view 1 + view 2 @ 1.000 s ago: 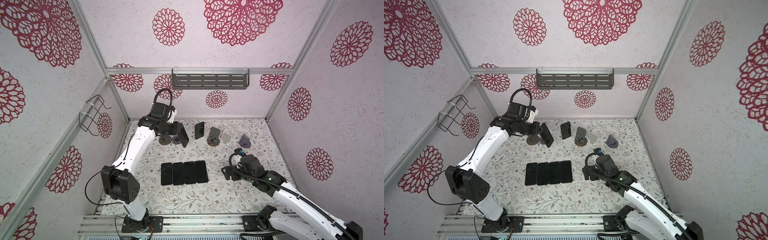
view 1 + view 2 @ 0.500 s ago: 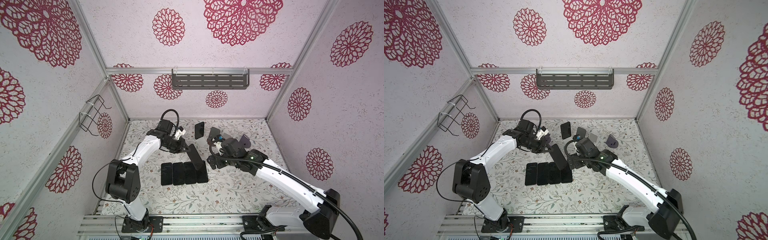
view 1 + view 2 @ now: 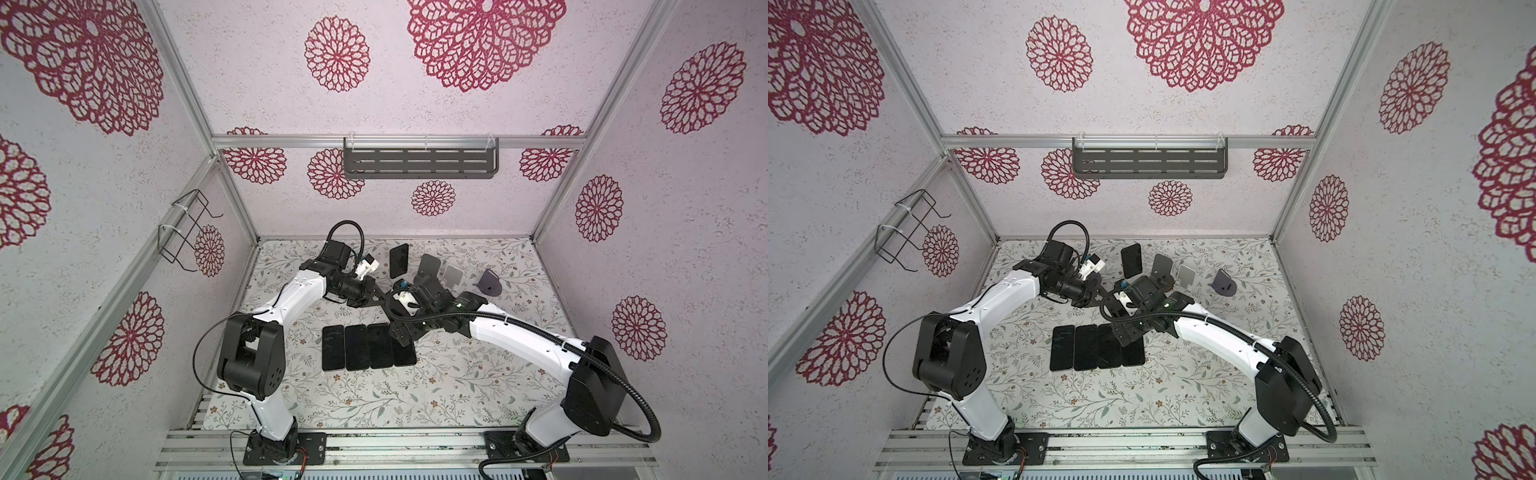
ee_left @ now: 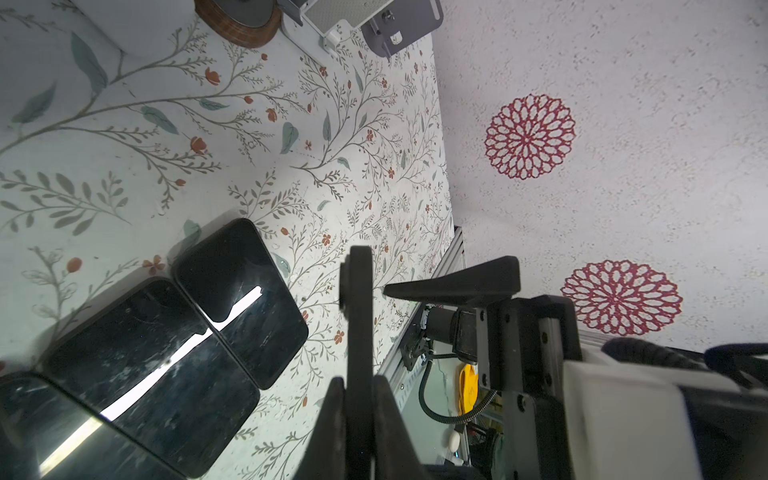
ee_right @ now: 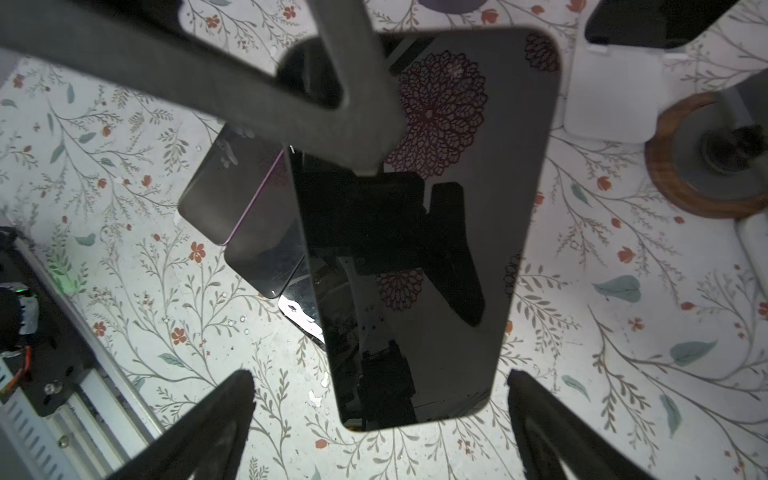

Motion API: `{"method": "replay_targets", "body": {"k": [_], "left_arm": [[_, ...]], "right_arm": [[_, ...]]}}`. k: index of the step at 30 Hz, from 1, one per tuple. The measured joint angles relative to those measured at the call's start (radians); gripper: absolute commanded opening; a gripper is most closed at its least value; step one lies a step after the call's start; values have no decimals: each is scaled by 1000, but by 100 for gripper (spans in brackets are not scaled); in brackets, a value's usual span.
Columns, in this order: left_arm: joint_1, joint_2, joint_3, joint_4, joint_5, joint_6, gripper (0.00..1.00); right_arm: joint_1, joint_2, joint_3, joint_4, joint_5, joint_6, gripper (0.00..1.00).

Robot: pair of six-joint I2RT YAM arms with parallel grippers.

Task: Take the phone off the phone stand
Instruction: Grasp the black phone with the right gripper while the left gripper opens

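While left claw (image 4: 358, 386) clamps a phone (image 5: 478, 249), right claw (image 5: 378, 374) spread wide by its end, second phone (image 5: 648, 20) in white stand (image 5: 611, 95)

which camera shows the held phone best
The right wrist view: the phone fills the frame, glossy face toward the camera, pinched by the left tool. The left wrist view shows only its thin edge. In both top views the right arm mostly covers it.

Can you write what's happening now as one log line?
left gripper: shut on phone | right gripper: open around phone's end, not touching | phone: in air over table
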Motion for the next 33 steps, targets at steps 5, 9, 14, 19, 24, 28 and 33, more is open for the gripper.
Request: {"method": "replay_targets", "body": {"k": [5, 9, 14, 19, 24, 28, 33], "left_arm": [[-15, 0, 0, -3, 2, 18, 0], [-23, 0, 0, -8, 3, 33, 0], [-29, 0, 0, -16, 5, 46, 0], [-31, 0, 0, -18, 7, 52, 0], [-31, 0, 3, -18, 5, 55, 0], [-31, 0, 3, -18, 1, 56, 0], [-31, 0, 3, -17, 1, 56, 20]], "right_arm": [[-27, 20, 3, 14, -33, -18, 92], [-37, 45, 23, 14, -38, -30, 88], [-40, 64, 30, 17, -43, -44, 82], [-45, 67, 30, 18, -47, -42, 75], [-47, 67, 28, 24, -48, -33, 66], [-47, 67, 20, 37, -48, -25, 64], [-47, 66, 20, 38, -48, -17, 62]]}}
